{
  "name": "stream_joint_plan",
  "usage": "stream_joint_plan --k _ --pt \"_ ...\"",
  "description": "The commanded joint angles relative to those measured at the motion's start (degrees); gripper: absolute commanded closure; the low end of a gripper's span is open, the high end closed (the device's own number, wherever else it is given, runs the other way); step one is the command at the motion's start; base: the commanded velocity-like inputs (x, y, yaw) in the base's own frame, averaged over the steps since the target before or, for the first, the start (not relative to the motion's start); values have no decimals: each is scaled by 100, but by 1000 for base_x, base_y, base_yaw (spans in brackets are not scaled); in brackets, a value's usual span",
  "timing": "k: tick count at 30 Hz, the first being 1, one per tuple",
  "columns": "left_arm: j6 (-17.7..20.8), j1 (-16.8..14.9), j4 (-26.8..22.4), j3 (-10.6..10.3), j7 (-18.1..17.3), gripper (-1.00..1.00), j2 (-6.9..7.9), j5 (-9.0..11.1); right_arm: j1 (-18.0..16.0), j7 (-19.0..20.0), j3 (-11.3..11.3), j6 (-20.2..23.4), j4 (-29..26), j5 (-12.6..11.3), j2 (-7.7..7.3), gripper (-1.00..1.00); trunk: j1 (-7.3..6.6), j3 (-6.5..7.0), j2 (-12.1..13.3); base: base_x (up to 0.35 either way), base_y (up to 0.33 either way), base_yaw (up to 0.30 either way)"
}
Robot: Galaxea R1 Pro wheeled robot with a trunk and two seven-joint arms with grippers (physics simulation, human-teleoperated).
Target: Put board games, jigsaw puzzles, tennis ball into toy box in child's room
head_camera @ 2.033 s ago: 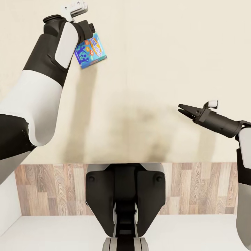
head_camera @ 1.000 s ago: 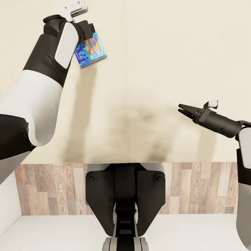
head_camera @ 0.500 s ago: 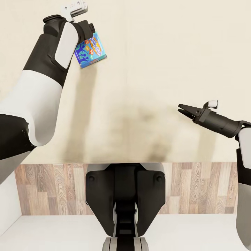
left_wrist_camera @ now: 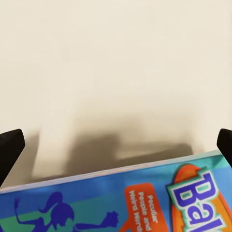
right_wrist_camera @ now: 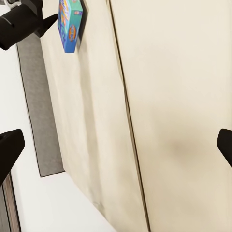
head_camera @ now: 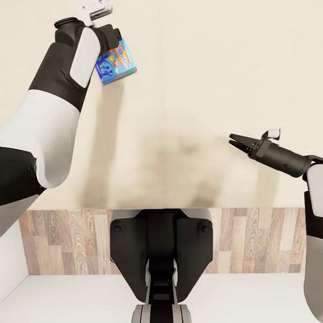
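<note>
While the left gripper point(head_camera: 106, 42) is open over the board game point(head_camera: 115, 63), with the blue cartoon-printed box lying on the bed point(head_camera: 202, 67), its two dark fingertips point(left_wrist_camera: 10, 150) show in the left wrist view at either side of the box's upper edge, with the box's orange and white lettering turned toward that camera. Beside the box, a soft shadow falls on the beige mattress. Out from there, the right gripper point(head_camera: 231, 139) hangs over the same mattress, well apart from the board game, its slim black fingers spread wide open with nothing between them. From the right wrist view, the board game point(right_wrist_camera: 70, 24) shows far off beside the left arm's dark gripper point(right_wrist_camera: 46, 21), over the bed point(right_wrist_camera: 169, 96), whose mattress has a seam running along it and a grey frame edge point(right_wrist_camera: 41, 116) at its side. Nearer the robot than the bed, a strip of wooden floor point(head_camera: 260, 242) runs past the robot's dark trunk point(head_camera: 160, 251).
</note>
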Motion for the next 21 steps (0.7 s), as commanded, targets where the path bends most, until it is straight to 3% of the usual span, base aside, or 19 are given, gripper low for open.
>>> stream_joint_plan --k 1,21 --pt "17 1 41 -24 57 -100 4 90 -3 35 -6 26 0 27 1 -100 6 -6 -6 0 0 0" --pt "17 2 41 -36 57 -100 -5 82 -3 35 2 26 0 27 3 -100 6 -9 -6 -18 0 0"
